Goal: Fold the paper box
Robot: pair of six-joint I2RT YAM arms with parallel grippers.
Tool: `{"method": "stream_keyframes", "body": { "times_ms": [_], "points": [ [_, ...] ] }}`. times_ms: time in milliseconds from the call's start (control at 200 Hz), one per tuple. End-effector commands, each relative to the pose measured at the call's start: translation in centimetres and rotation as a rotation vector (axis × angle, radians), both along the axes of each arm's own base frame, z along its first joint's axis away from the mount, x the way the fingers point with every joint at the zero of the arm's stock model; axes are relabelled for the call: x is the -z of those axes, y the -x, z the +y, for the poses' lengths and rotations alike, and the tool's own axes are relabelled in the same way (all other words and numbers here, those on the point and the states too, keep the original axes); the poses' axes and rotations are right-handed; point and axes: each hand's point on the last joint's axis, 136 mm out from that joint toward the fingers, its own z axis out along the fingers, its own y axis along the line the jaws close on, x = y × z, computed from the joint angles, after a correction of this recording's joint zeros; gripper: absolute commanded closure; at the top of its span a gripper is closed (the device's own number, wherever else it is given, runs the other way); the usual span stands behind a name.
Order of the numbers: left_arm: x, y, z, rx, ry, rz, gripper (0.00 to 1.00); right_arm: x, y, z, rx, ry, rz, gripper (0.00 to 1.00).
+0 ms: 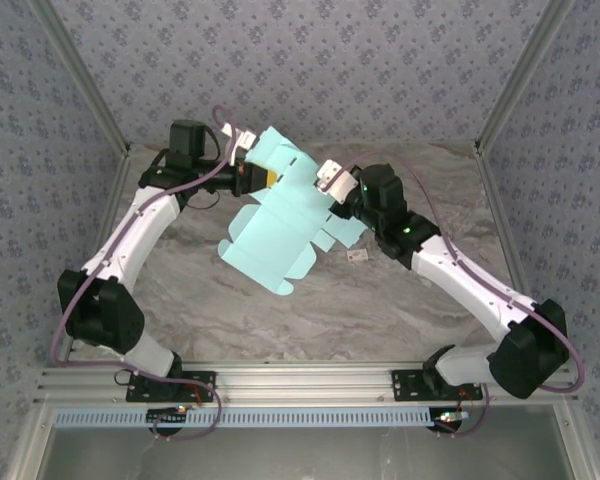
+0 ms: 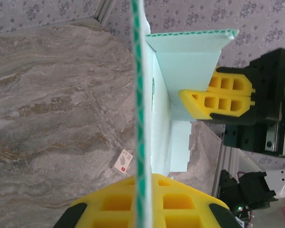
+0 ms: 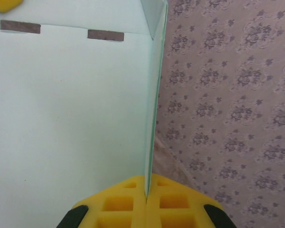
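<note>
Both my arms bend inward and raised, my left gripper [image 1: 243, 163] and right gripper [image 1: 331, 181] facing each other, each clamped on the paper box [image 1: 275, 228].

I am looking down on a marbled grey-brown surface [image 1: 280, 320], where a small white tag [image 1: 357, 257] with red marks is lying flat, a little right of the middle. In the left wrist view the same tag is sitting at a slight tilt on the stone pattern. Walls [image 1: 310, 60] papered in a pale purple floral print are closing in the back and both sides, slanting metal posts [image 1: 80, 75] are running down the corners, and a ribbed metal rail [image 1: 310, 383] is stretching along the near edge.
</note>
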Motion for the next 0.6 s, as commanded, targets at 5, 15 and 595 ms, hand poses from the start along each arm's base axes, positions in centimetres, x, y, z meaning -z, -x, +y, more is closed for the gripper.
{"method": "stream_keyframes", "body": {
  "times_ms": [5,15,595],
  "points": [
    [-2.4,-1.1,0.0,-0.025,0.083,-0.026,1.00,0.0,-0.4,0.3,0.038,0.062,-0.106,1.00],
    [-2.4,-1.2,0.1,-0.030,0.086,-0.022,1.00,0.0,-0.4,0.4,0.038,0.063,-0.111,1.00],
    [-0.6,-2.3,0.9,-0.106,0.072,0.006,1.00,1.8,0.7,0.1,-0.006,0.070,-0.048,1.00]
  ]
}}
